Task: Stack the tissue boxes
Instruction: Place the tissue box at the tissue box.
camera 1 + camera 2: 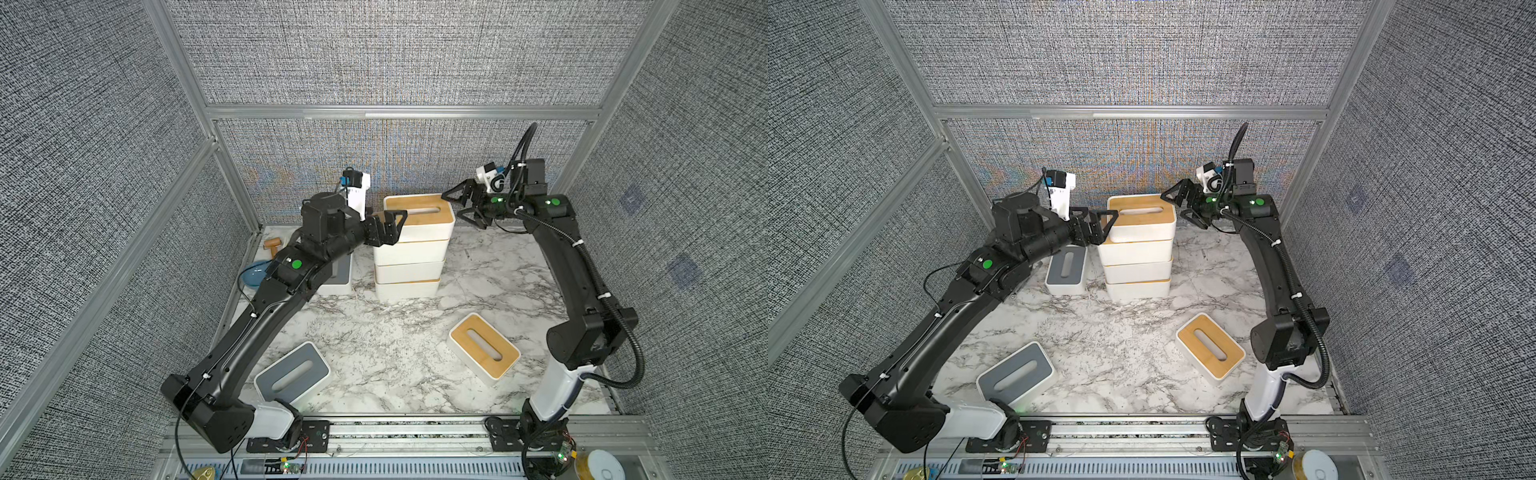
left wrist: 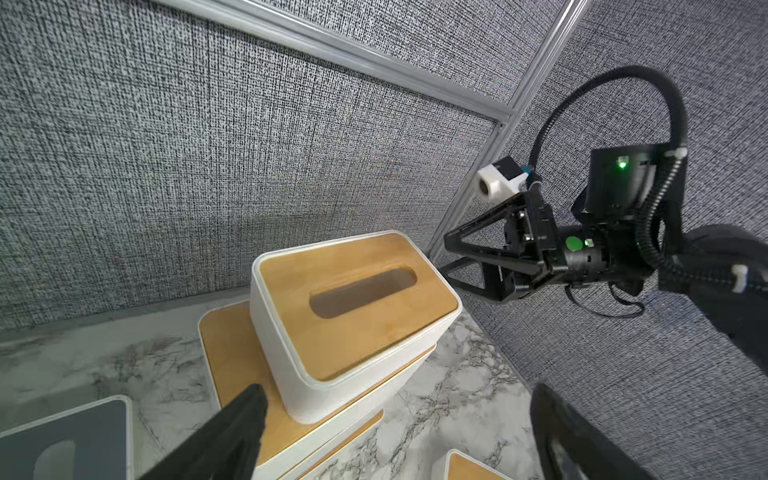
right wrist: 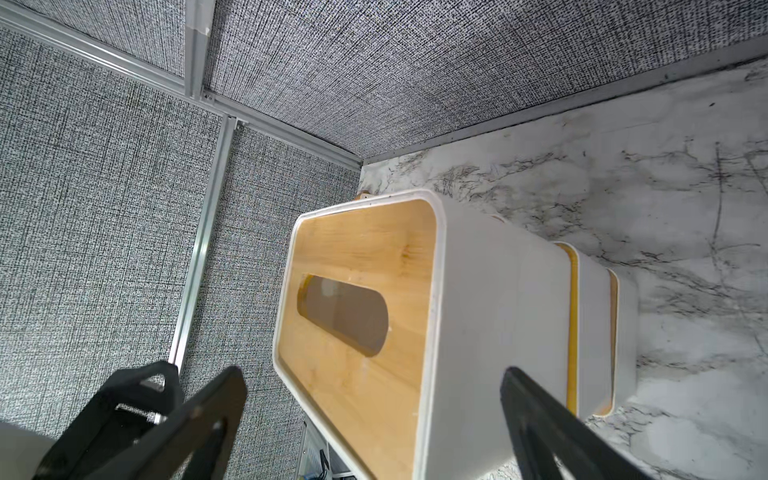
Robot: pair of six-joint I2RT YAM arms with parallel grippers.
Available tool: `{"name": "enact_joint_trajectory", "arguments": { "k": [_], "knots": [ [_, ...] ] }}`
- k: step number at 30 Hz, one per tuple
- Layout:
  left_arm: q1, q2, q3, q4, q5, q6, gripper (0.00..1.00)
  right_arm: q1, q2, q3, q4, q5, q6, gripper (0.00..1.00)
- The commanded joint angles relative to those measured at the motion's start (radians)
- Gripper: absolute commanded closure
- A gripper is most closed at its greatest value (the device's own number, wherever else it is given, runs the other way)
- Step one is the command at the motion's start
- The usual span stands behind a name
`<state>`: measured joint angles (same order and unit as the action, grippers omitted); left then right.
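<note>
- A stack (image 1: 409,266) of four white tissue boxes stands on the marble table (image 1: 395,353), near the back wall and about in the middle.
- The top box (image 1: 419,216) has a tan lid with an oval slot. It is not lined up with the second box (image 2: 232,353) under it. In the left wrist view it sits turned, and a part of the tan lid below shows.
- The left gripper (image 1: 397,226) is at the left end of the top box, with its jaws wide apart. In the left wrist view its fingers (image 2: 232,432) stand short of the box and do not clamp it.
- The right gripper (image 1: 449,204) is at the right end of the top box, also with the jaws spread wide, and it holds nothing. In the right wrist view the box's end lies between the fingers (image 3: 552,428), not pinched.
- Three more boxes lie singly on the table:
  - the front grey box (image 1: 293,374), near the front left;
  - the front tan box (image 1: 484,347), near the front right;
  - the side grey box (image 1: 1066,269), just beside the stack on its left and partly under the left arm.
- A blue bowl (image 1: 253,275) sits at the left edge of the table, partly hidden by the left arm and well apart from the stack.
</note>
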<state>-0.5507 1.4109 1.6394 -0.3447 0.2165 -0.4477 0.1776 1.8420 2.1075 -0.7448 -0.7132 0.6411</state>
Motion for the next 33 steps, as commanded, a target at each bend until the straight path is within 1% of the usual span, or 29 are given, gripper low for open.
{"name": "enact_joint_trajectory", "arguments": {
  "k": [1,2,3,7,10,14,16,19,33],
  "knots": [
    [0.06,0.031,0.012,0.007,0.213,-0.113,0.01,0.008,0.0,0.007,0.008,-0.023,-0.011,0.01],
    [0.081,0.048,0.013,0.022,0.271,-0.129,0.01,0.01,0.0,0.007,0.013,-0.027,-0.008,0.01],
    [0.099,0.065,0.019,0.025,0.306,-0.146,0.01,0.011,0.002,0.008,0.017,-0.029,-0.006,0.01],
    [0.15,0.128,0.033,0.008,0.347,-0.182,0.01,0.014,0.005,0.01,0.029,-0.042,0.003,0.01],
    [0.154,0.152,0.037,0.028,0.384,-0.186,0.01,0.015,0.01,0.012,0.03,-0.047,0.001,0.01],
    [0.158,0.184,0.053,0.03,0.399,-0.184,0.01,0.02,0.02,0.027,0.027,-0.052,-0.001,0.01],
    [0.161,0.194,0.035,0.076,0.445,-0.165,0.01,0.022,0.024,0.031,0.025,-0.052,0.0,0.01],
    [0.161,0.205,0.023,0.11,0.482,-0.196,0.01,0.028,0.026,0.034,0.028,-0.055,0.001,0.01],
    [0.164,0.171,-0.015,0.104,0.485,-0.175,0.01,0.049,0.045,0.045,0.035,-0.065,0.004,0.02]
  ]
}}
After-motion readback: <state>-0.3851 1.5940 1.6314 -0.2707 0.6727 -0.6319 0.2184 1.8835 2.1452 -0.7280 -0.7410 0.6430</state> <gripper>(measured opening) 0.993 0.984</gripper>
